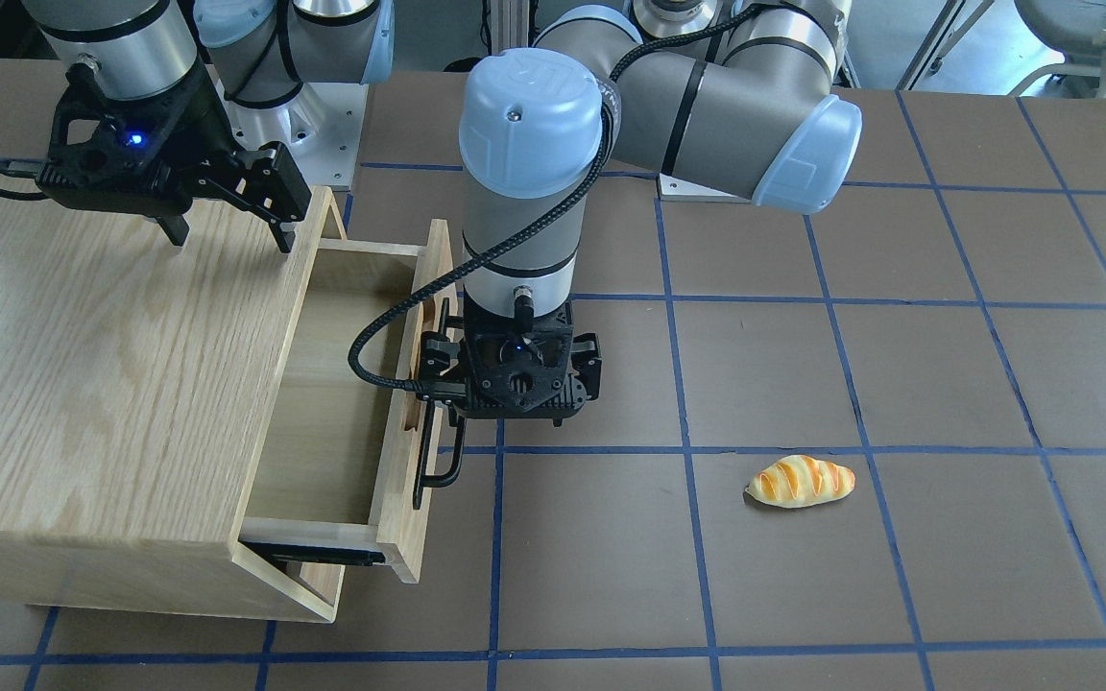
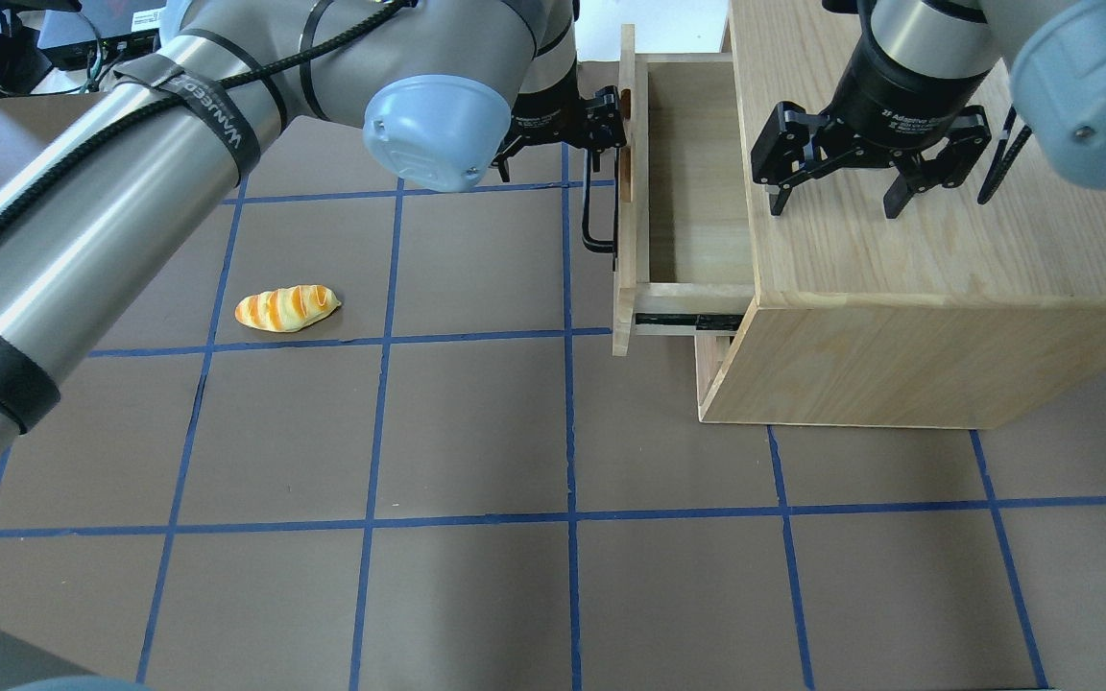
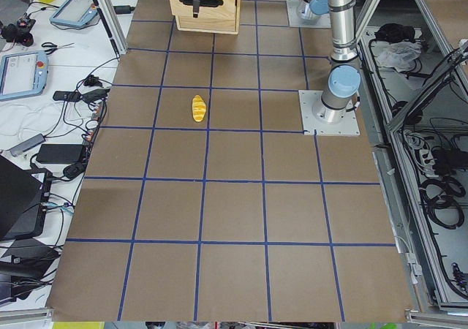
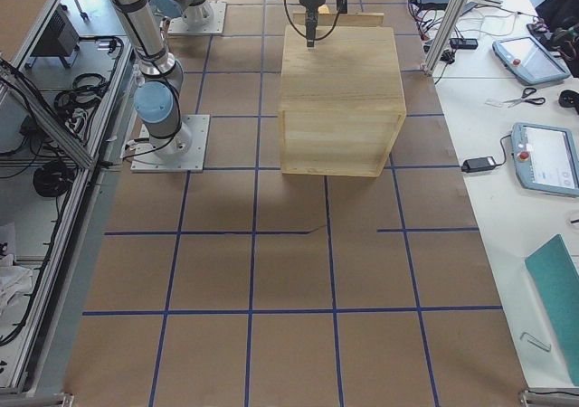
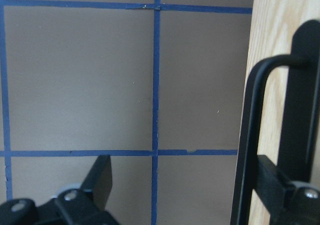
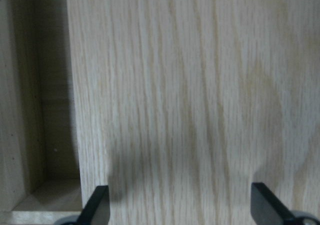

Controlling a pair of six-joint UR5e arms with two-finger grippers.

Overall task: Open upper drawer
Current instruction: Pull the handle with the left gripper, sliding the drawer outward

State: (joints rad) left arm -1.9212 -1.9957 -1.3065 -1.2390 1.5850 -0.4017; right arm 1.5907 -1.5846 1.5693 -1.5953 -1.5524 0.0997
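Observation:
The upper drawer (image 1: 332, 384) stands pulled well out of the oak cabinet (image 1: 102, 365), and its inside is bare. It also shows in the overhead view (image 2: 697, 173). Its black bar handle (image 1: 438, 461) is on the front panel. My left gripper (image 1: 513, 384) points down at that panel and is open. In the left wrist view the handle (image 5: 247, 135) lies between the fingers, close to the drawer-side one. My right gripper (image 1: 227, 233) is open and empty, with its fingertips at the cabinet top (image 6: 200, 85) near the drawer edge.
A toy bread roll (image 1: 800, 481) lies on the brown mat on the open side away from the cabinet, and also shows in the overhead view (image 2: 286, 307). The lower drawer's plain front (image 2: 711, 369) sits slightly out under the upper one. Blue tape lines grid the table.

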